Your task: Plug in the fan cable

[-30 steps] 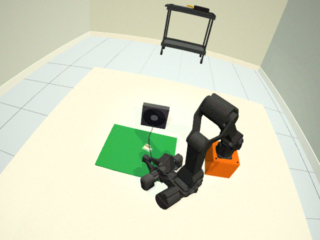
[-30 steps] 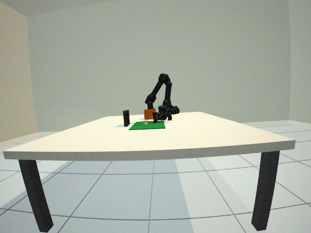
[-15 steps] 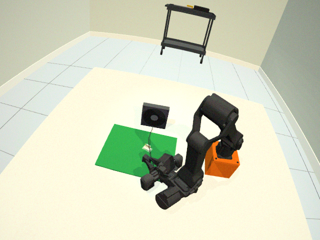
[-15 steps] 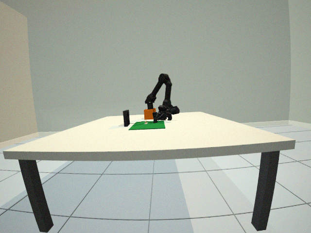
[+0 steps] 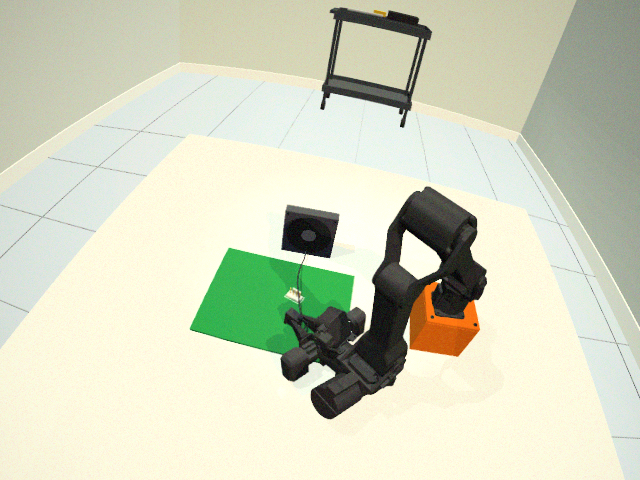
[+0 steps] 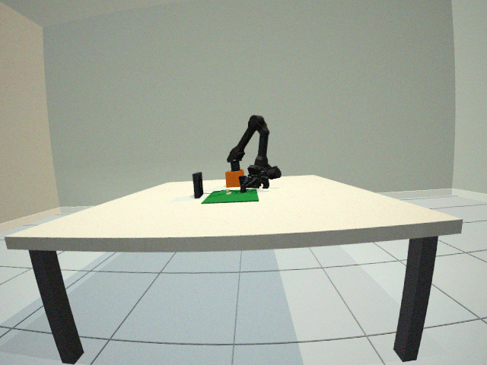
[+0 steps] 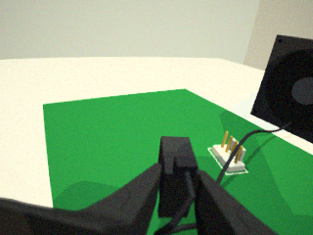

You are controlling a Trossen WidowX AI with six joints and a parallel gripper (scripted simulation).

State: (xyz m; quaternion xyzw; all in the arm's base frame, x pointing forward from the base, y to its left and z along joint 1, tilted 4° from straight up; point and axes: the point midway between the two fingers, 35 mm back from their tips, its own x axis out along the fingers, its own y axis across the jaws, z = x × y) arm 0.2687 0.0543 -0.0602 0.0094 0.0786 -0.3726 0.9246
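The table has a smooth, matt cream top with a faint speckle, carried on dark matt legs in the exterior view. The board is a flat, uniform green sheet, matt, without gloss. The fan looks like matt black plastic, its hub a duller grey. The header has a white plastic-looking base and 4 brass-coloured metal pins. The plug is matt black, like plastic, and the cable is a thin, smooth black strand. The gripper and arm are dark grey with a soft sheen. The pedestal is plain orange, matt.
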